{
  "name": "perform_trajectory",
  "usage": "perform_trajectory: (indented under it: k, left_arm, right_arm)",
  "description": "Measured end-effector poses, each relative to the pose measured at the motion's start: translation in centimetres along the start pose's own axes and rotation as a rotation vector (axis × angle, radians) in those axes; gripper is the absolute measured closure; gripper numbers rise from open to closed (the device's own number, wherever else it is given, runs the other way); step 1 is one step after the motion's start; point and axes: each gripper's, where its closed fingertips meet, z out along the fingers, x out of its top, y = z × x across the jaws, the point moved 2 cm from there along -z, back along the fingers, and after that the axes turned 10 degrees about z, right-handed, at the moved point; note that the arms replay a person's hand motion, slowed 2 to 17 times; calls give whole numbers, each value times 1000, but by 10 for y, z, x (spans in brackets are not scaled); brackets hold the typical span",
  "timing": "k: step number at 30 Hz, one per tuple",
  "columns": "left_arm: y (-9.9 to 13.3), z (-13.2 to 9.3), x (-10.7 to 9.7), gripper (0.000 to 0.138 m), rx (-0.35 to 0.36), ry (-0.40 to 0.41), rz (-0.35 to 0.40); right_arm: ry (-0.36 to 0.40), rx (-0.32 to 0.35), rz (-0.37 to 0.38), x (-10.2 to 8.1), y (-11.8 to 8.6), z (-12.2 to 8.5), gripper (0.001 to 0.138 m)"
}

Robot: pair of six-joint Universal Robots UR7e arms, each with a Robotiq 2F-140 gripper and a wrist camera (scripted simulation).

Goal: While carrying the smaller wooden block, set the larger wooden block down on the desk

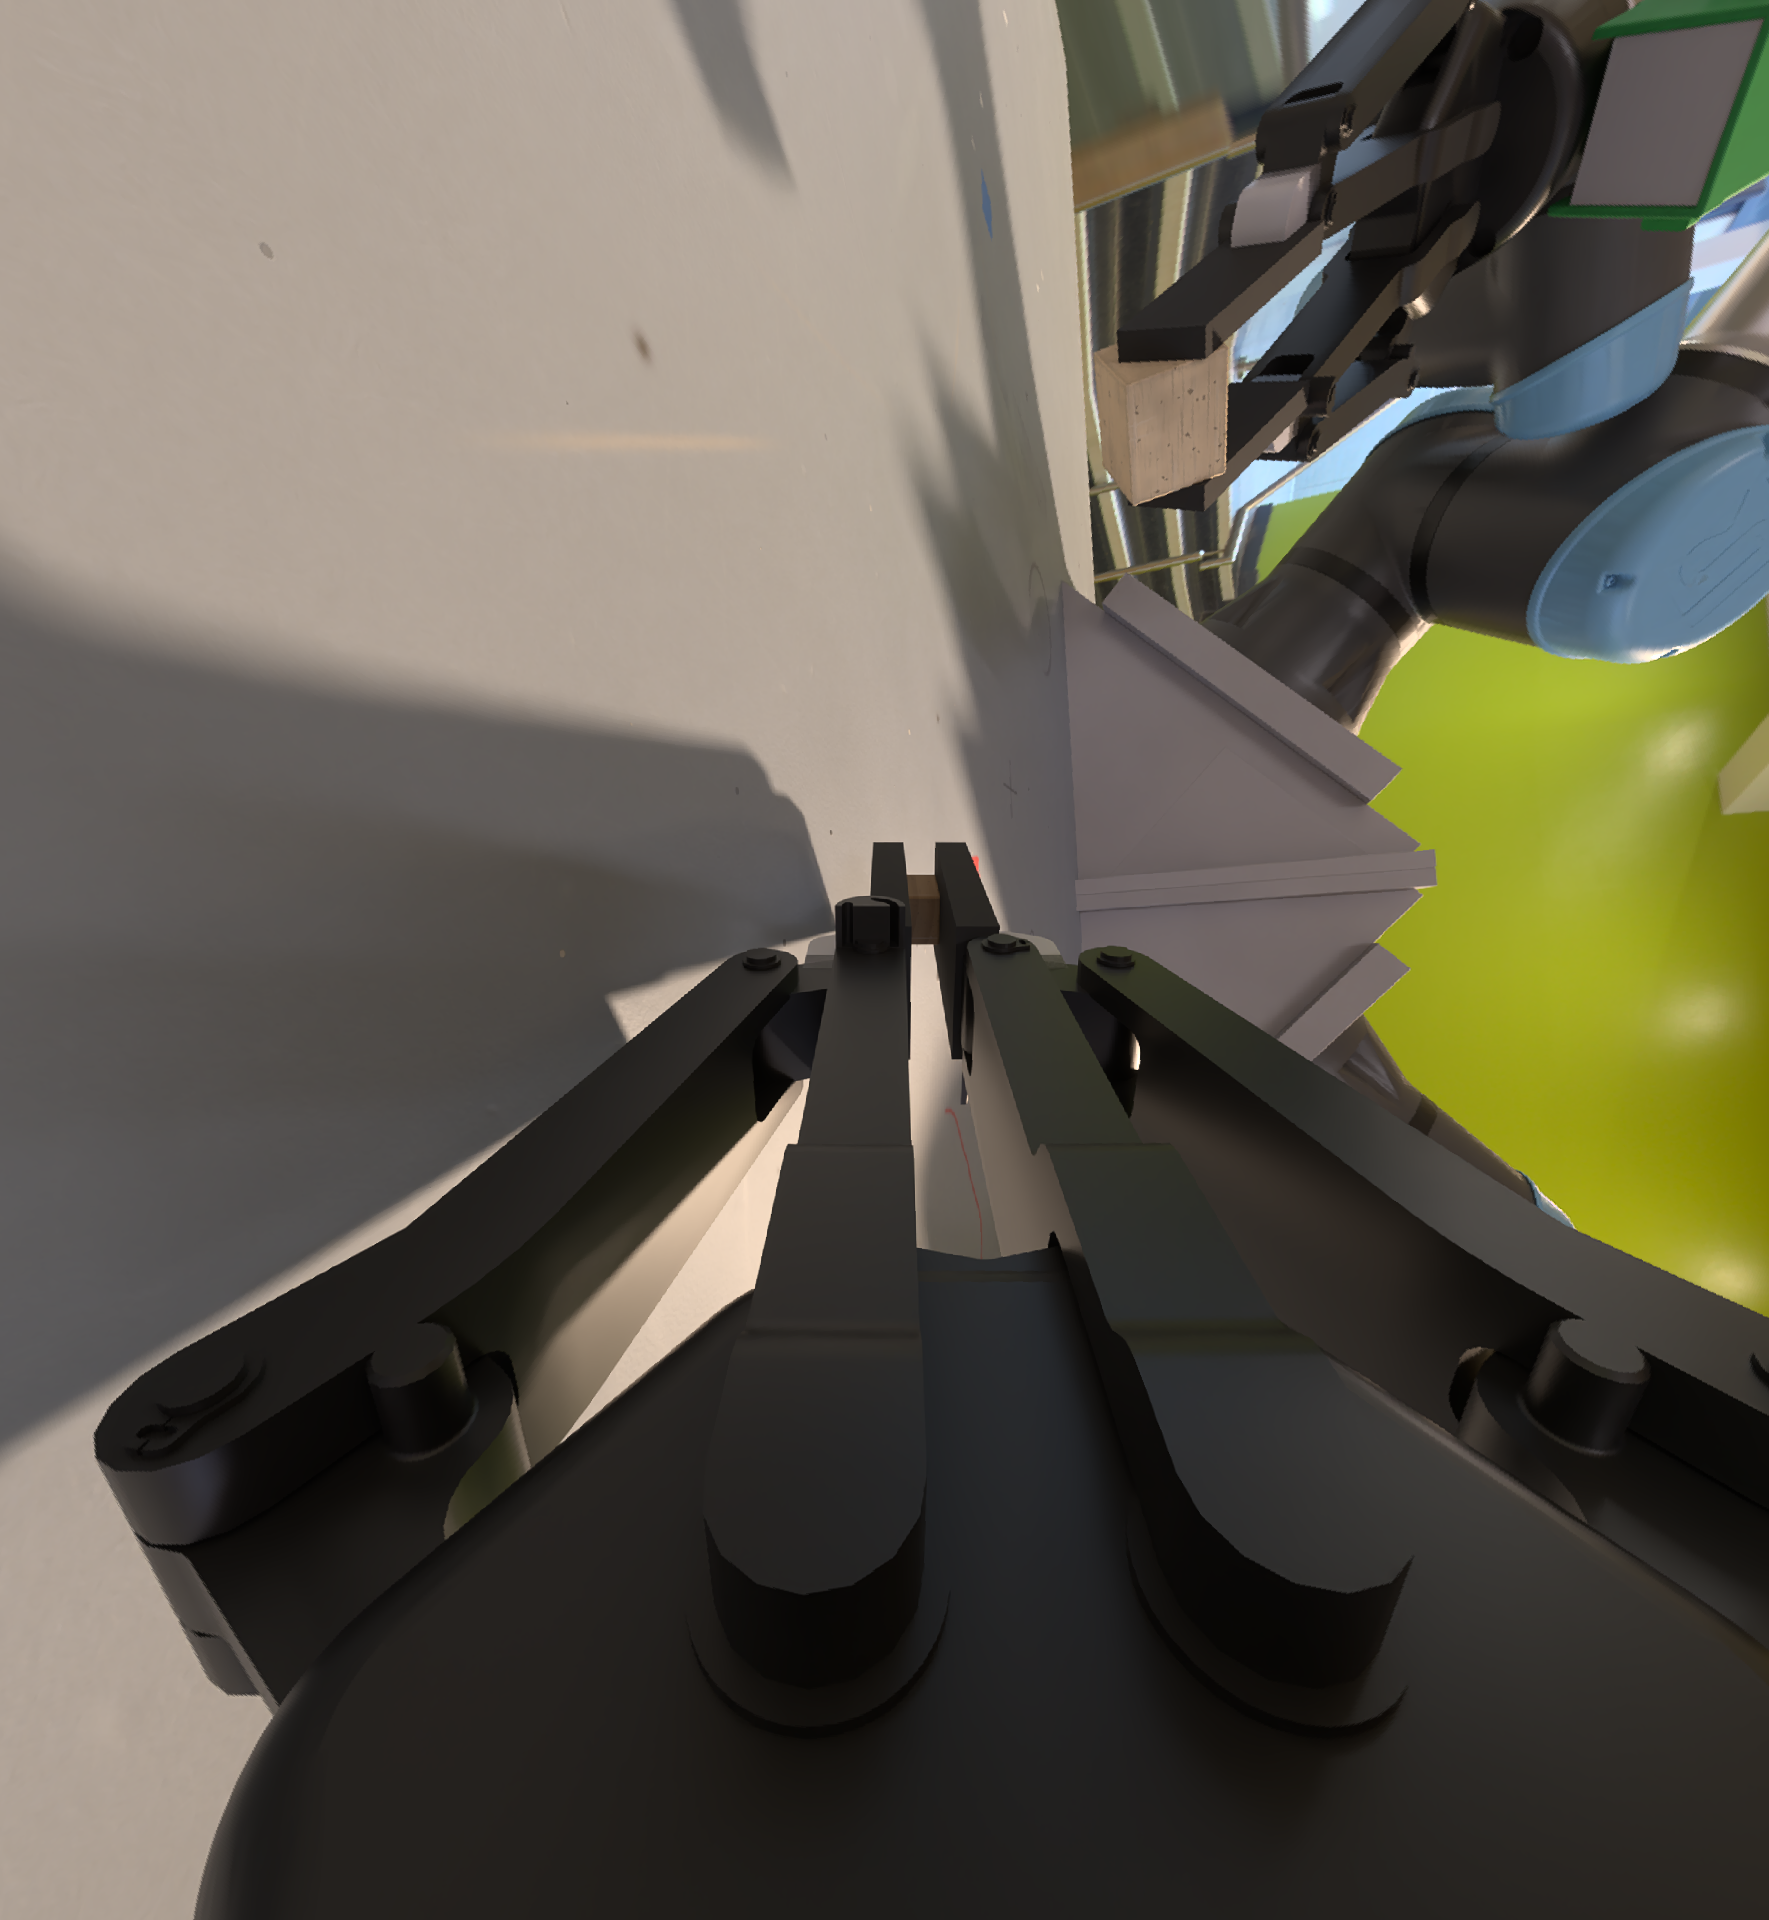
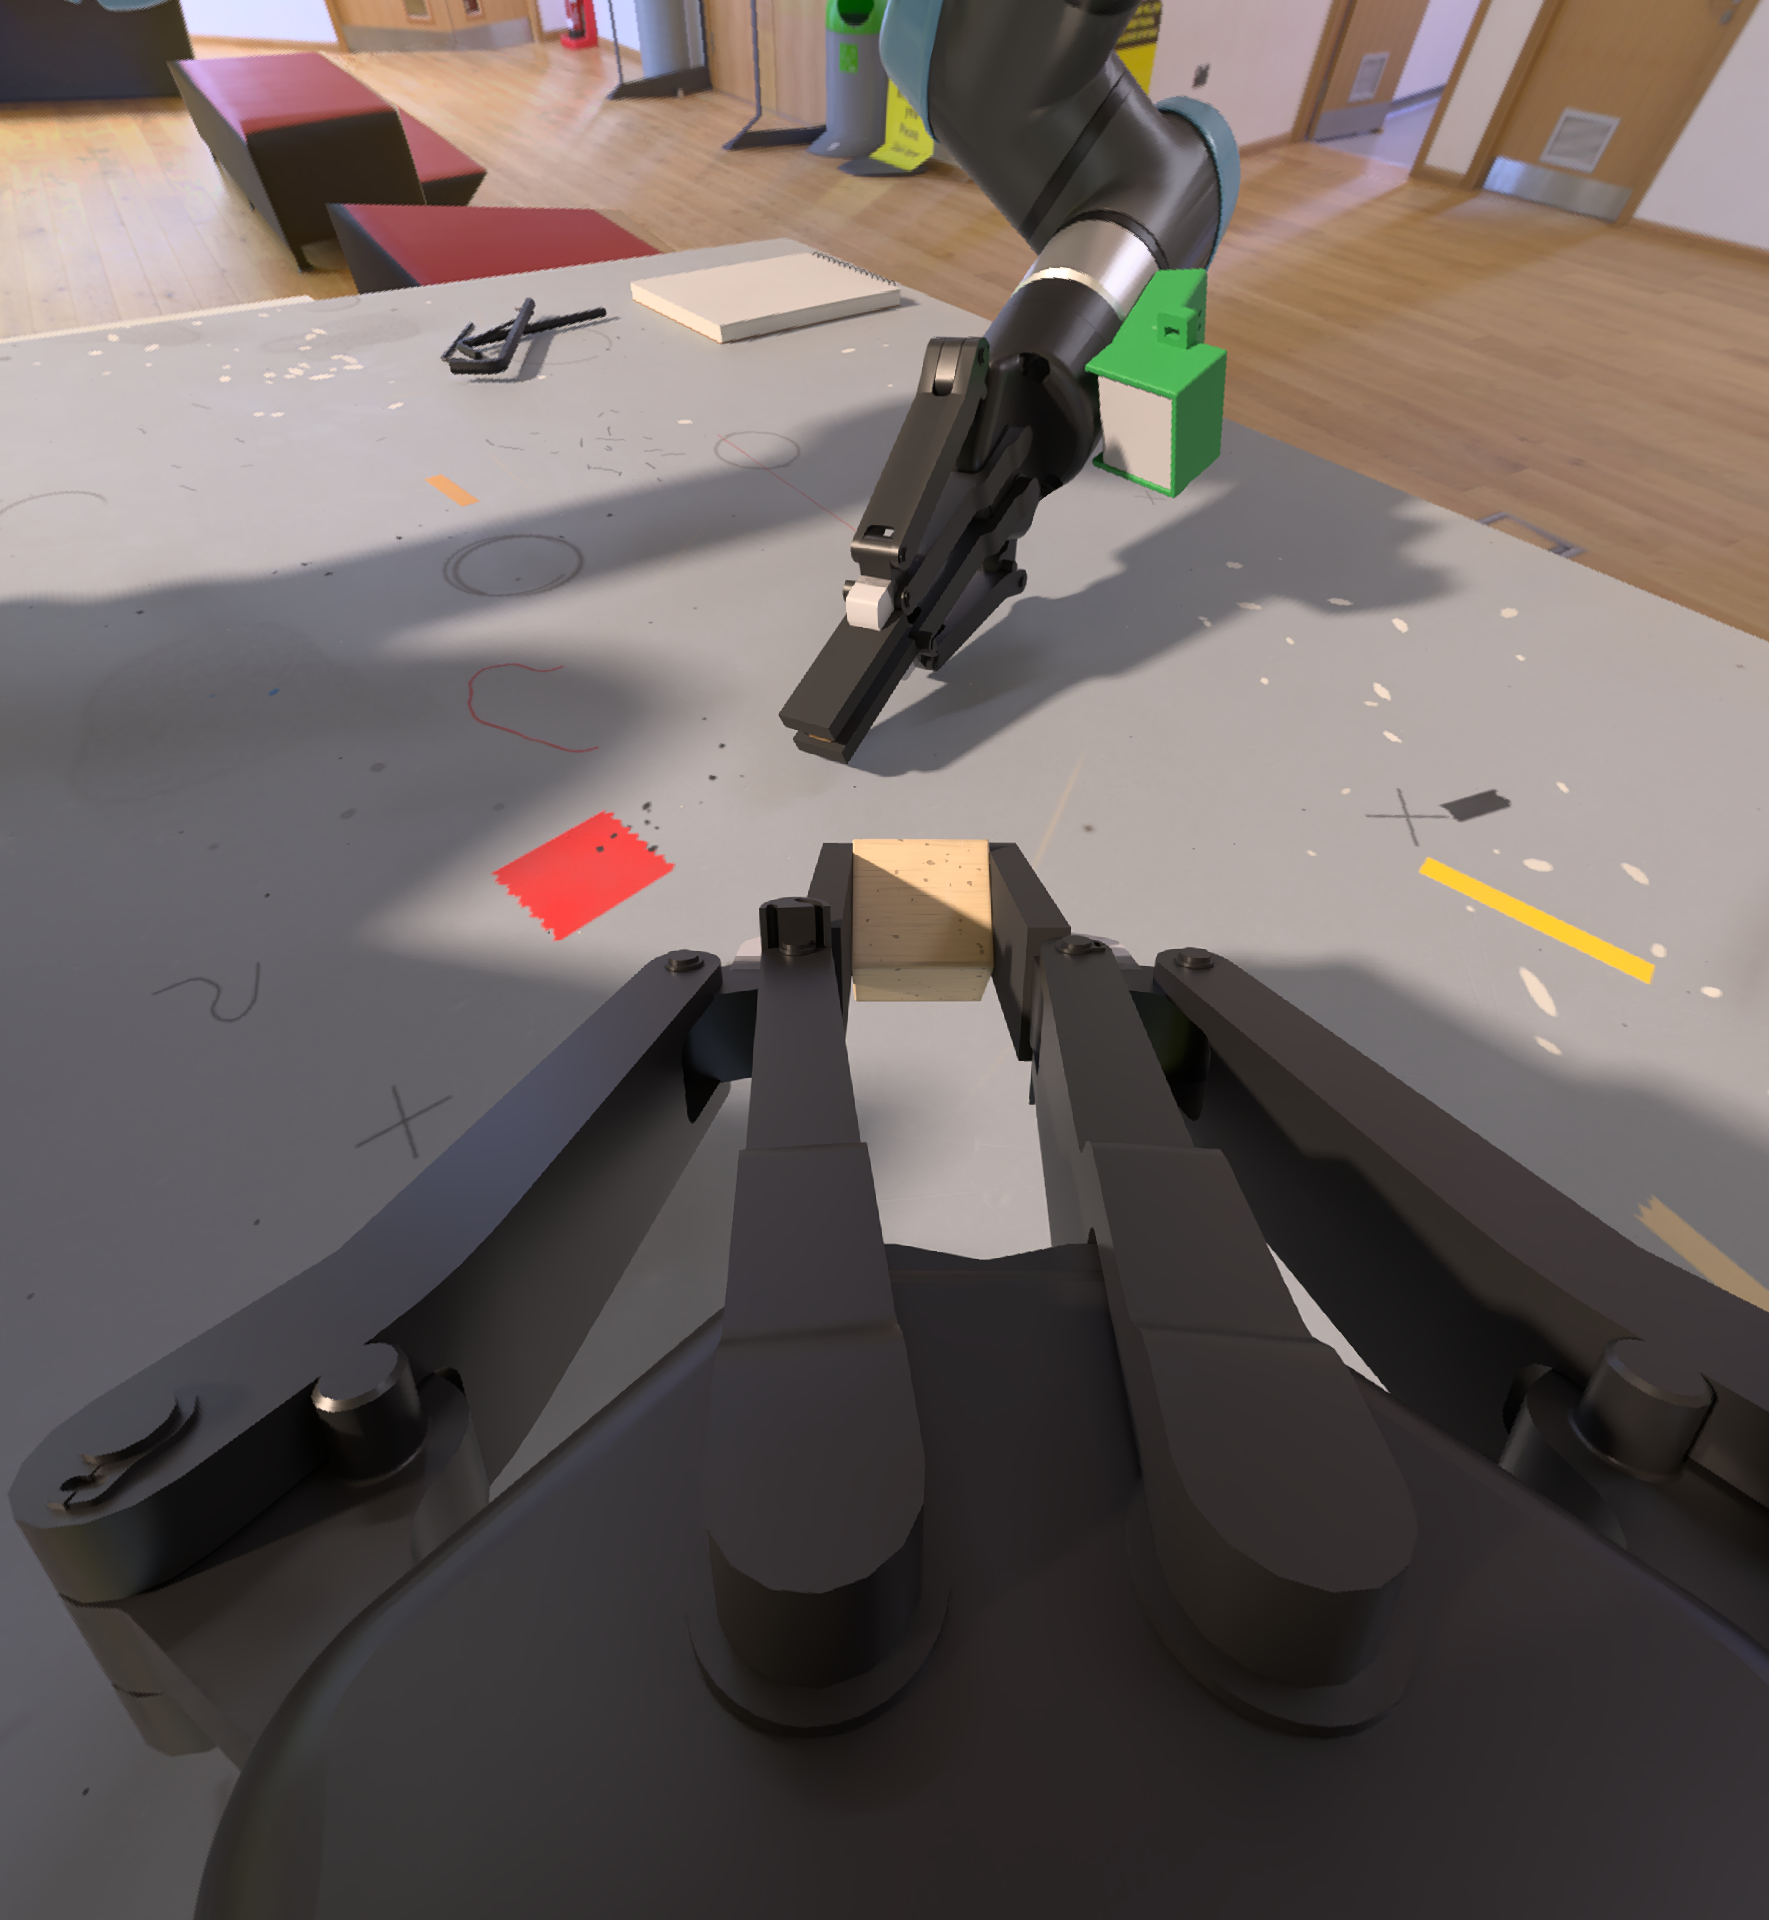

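**A:** Going left to right, what does each arm hold?

**B:** The left gripper (image 1: 919, 883) has its jaws drawn almost together on a small tan wooden block (image 1: 922, 906), pinched at the very tips. In the right wrist view that gripper slants down with its tips just above the grey, paint-flecked table (image 2: 236, 665), or perhaps touching it; I cannot tell which. The right gripper (image 2: 921, 914) has its jaws about a third open, clamped on either side of a larger pale wooden cube with dark specks (image 2: 921, 920). The left wrist view shows that cube held clear above the table.

**A:** Which step is this?

**B:** I judge it to be the lowering of the larger block, not yet begun or barely so. Next, the right arm should descend until the cube's underside rests flat, beside the red square patch (image 2: 584, 875), then spread its jaws. The left must keep its pinch throughout.
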Motion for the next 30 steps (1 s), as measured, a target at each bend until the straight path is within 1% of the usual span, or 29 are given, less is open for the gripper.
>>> perform_trajectory:
  k: [12,22,30]
  left_arm:
    - [2,-2,0,130,-32,15,9]
    - [2,-1,0,130,-25,17,16]
    - [2,-1,0,130,-22,16,22]
  right_arm:
    - [6,7,-36,2,-9,4,106]
    - [34,27,-43,8,-16,6,106]
    - [30,33,-48,8,-18,9,106]
